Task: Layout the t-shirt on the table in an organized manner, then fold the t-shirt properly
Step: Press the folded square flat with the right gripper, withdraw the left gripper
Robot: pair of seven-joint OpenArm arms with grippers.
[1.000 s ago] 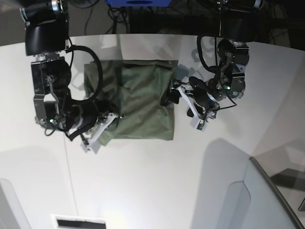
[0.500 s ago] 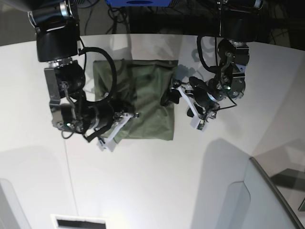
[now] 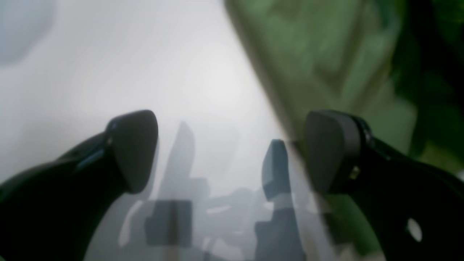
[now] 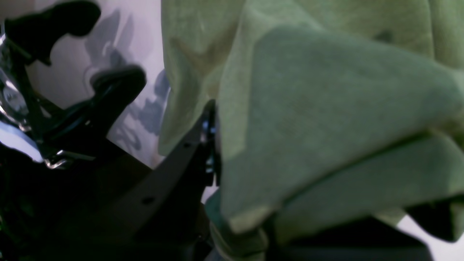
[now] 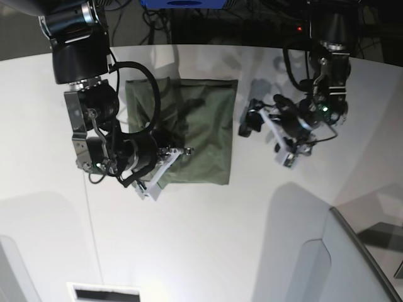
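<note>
From where I stand, the right hand (image 5: 171, 162) sits at the shirt's (image 5: 201, 135) left lower edge, pinched tight on a fold of green cloth (the wrist view shows fabric bunched over its fingers). The shirt lies part-folded, a rough rectangle on the tabletop (image 5: 201, 251). Just right of the shirt, the left hand (image 5: 267, 135) hovers wide apart and empty, off the fabric. The risk, I'd say: if the right hand carries its layer across unevenly, the shirt may drag or crease, since nothing pins the right edge.
</note>
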